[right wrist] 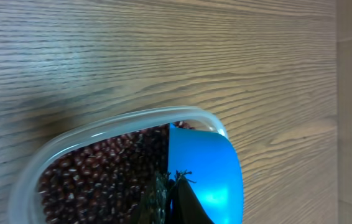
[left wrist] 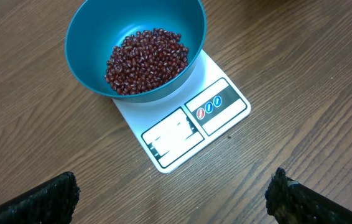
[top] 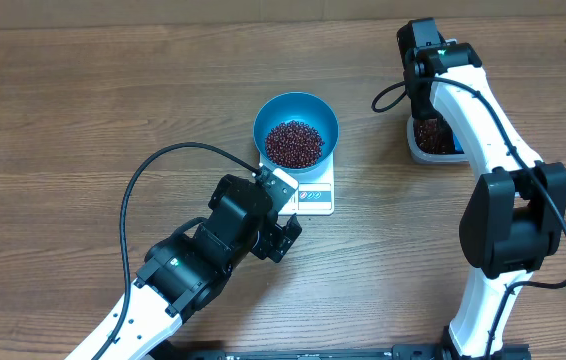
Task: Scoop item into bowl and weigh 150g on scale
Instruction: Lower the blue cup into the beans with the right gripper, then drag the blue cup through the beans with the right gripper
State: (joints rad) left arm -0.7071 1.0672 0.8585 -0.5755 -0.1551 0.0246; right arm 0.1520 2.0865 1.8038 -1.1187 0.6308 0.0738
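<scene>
Beans point(top: 294, 143) in bowl point(top: 275, 112) on scale point(top: 315, 196); left hand point(left wrist: 175, 190) released; right hand point(right wrist: 173, 205) clenched on scoop point(right wrist: 204, 168) in tub point(right wrist: 101, 127).

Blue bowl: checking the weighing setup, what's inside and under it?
Inside the deep blue bowl: a heap of dark red-brown beans. Under it: the flat white scale, its far part covered.
</scene>
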